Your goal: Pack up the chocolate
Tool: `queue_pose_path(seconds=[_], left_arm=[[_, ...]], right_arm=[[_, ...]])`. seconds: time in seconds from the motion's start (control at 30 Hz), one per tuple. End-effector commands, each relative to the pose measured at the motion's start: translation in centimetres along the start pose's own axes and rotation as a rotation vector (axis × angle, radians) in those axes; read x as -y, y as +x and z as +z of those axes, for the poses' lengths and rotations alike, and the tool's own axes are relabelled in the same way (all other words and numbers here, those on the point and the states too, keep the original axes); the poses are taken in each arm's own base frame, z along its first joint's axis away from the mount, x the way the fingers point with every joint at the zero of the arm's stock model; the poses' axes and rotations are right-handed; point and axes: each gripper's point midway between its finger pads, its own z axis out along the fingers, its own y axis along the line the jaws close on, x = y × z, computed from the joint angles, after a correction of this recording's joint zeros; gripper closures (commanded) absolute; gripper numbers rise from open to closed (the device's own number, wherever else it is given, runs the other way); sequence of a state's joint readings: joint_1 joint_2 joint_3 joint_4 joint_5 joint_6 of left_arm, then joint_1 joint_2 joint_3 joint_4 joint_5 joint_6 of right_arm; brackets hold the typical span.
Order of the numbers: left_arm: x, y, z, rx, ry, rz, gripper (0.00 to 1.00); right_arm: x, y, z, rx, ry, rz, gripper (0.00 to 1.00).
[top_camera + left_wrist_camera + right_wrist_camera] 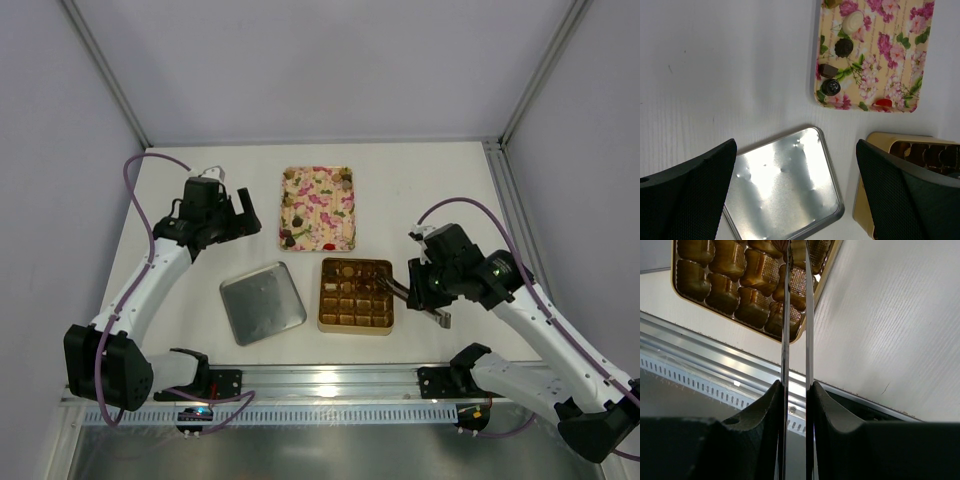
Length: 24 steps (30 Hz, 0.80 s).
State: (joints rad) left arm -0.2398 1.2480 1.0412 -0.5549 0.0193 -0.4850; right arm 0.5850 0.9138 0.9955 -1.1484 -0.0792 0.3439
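Right gripper (796, 390): clamped on thin metal tweezers (809, 315), blades over gold-brown gridded box (722, 290), tips hidden | left gripper (797, 200): spread wide, empty, above silver tin lid (785, 165) | chocolate (830, 87): small dark sweets on pink floral tray (890, 50); likely light, brittle, so you pinch the sides gently | room: white table (715, 60) gives you space leftward; mind box rim, aluminium front rail (700, 347)

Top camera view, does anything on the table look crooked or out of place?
Only the silver lid: it lies turned at an angle, while the gold box and floral tray sit roughly square to each other.
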Motion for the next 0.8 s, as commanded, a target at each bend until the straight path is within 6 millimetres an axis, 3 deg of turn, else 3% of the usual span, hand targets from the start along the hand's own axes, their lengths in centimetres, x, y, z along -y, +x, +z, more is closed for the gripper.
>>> queue_pose_path(seconds=[0.0, 0.57, 0.77], left_arm=[[0.51, -1.66, -0.73, 0.05, 0.011, 0.018, 0.0], [0.48, -1.54, -0.61, 0.043, 0.01, 0.018, 0.0], [0.46, -1.62, -0.63, 0.045, 0.01, 0.017, 0.0]], right_arm=[[-0.39, 0.01, -0.33, 0.012, -0.021, 0.005, 0.69], [-0.28, 0.16, -0.2, -0.011, -0.007, 0.009, 0.61], [-0.42, -0.6, -1.04, 0.017, -0.004, 0.009, 0.61]])
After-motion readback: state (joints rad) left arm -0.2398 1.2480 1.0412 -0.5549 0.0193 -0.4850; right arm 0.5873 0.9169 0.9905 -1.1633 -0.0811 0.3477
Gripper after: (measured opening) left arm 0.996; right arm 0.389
